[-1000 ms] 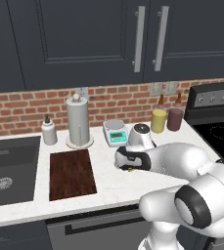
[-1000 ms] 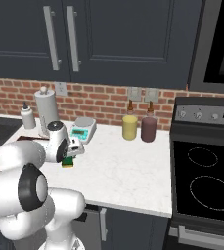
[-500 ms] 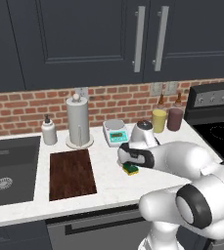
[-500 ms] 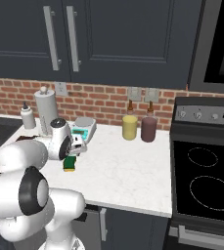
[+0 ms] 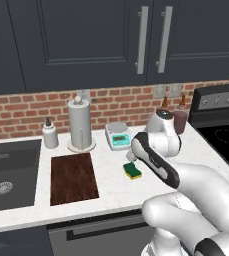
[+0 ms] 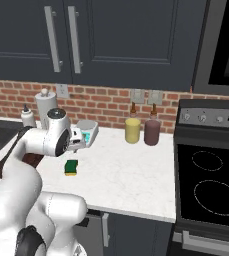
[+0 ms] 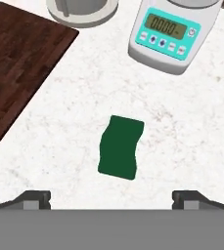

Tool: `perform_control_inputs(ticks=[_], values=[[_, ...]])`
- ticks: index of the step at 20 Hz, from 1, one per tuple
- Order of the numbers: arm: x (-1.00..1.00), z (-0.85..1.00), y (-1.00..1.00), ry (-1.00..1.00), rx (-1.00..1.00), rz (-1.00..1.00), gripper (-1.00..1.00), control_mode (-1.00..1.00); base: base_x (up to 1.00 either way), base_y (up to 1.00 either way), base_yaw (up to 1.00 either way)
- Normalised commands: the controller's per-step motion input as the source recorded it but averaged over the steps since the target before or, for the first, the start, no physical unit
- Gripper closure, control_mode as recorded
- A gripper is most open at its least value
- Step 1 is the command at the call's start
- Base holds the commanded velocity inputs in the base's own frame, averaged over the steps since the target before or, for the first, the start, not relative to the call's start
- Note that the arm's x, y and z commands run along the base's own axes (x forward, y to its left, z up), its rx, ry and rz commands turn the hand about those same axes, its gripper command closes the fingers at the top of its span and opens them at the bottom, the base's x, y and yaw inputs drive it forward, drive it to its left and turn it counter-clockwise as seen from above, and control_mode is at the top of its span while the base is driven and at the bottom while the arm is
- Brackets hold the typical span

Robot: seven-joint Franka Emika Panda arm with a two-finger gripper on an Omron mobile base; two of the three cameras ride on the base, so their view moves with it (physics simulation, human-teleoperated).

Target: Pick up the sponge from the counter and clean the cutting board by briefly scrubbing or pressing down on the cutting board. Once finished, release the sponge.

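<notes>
A home kitchen: dark cupboards (image 5: 91, 40) hang above a red brick wall (image 5: 116, 100), a white marbled counter (image 6: 131, 175) runs between a sink (image 5: 8, 172) and a black stove (image 6: 211, 185), carrying a paper towel roll (image 5: 80, 122) and a kitchen scale (image 7: 174, 31).

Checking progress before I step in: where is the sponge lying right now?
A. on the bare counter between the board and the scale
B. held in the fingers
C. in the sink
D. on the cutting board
A: the sponge lies flat on the counter, apart from the cutting board and the scale.
</notes>
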Motion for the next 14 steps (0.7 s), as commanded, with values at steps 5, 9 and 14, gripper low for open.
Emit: perform_control_inputs(ticks=[5,9,14], values=[[-1.00,0.56,0.00,-0.02,0.15,0.00,-1.00,-1.00,0.00,0.00,0.00],[-1.00,0.47,0.00,-0.17,0.03,-0.02,-1.00,-1.00,0.00,0.00,0.00],[-1.00,0.49,0.00,-0.30,0.00,-0.10,-1.00,-1.00,0.00,0.00,0.00]])
